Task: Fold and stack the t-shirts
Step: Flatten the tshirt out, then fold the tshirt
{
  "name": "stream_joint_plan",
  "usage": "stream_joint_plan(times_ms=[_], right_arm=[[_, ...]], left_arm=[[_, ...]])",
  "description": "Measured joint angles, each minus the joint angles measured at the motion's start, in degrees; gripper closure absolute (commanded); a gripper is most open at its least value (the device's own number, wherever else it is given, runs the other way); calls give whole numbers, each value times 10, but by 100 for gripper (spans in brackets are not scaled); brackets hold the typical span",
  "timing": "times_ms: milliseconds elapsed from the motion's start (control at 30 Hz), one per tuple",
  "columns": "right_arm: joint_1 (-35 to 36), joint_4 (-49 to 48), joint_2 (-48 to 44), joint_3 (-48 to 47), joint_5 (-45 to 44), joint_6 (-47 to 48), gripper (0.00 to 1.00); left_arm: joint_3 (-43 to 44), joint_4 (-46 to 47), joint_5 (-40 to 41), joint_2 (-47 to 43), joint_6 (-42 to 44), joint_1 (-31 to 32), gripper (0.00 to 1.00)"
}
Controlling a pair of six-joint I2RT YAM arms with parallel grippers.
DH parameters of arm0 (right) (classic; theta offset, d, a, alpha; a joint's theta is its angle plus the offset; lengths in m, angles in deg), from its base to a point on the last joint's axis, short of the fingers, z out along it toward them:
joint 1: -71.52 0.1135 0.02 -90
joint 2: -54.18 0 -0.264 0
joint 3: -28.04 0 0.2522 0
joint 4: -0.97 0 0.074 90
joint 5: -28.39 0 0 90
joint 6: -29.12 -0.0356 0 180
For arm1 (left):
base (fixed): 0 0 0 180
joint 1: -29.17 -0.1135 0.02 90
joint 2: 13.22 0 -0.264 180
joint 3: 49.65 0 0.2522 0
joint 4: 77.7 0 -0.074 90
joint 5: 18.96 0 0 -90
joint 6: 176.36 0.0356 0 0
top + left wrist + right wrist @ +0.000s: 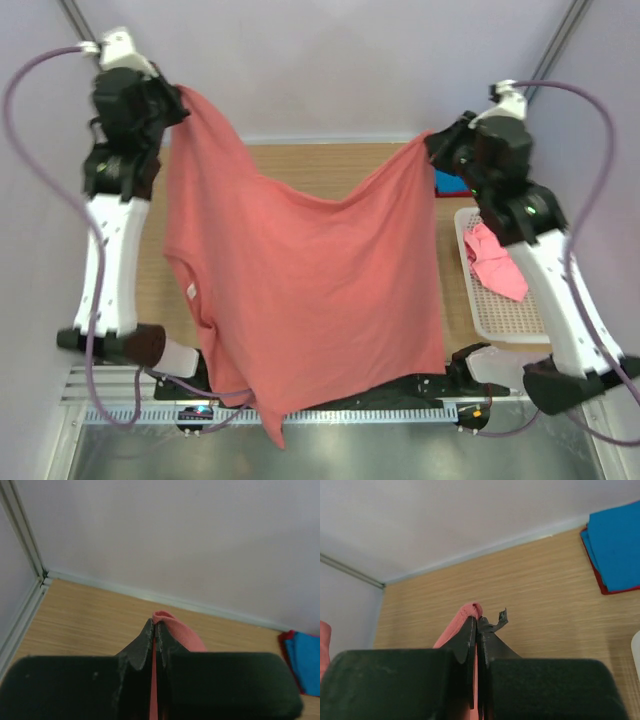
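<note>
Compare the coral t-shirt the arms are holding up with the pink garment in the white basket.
The coral t-shirt hangs in the air, pinched by the left gripper and right gripper; the pink garment lies in the white basket. The coral t-shirt is spread wide and sags in the middle; the pink garment is crumpled in a heap. The coral t-shirt is orange-red, the pink garment a cooler pink. Neither is folded.
</note>
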Motion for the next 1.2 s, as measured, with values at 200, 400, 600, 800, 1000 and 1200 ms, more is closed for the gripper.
stream_joint_plan(times_ms=[200, 400, 600, 800, 1000, 1200], right_arm=[[-106, -159, 196, 107, 73, -18, 99], [-166, -275, 478, -42, 174, -41, 99], [-181, -322, 713, -284, 239, -66, 99], [-194, -355, 789, -349, 254, -88, 99], [-211, -368, 796, -358, 254, -91, 99], [-235, -363, 796, -350, 247, -91, 99]], left_arm=[[-27, 94, -9, 220, 32, -17, 100], [167, 138, -57, 482, 35, -42, 100], [249, 178, -85, 607, 29, -59, 100], [249, 201, -107, 621, 26, -80, 100], [167, 228, -130, 583, 8, -87, 100], [19, 207, -128, 492, -13, -74, 100]])
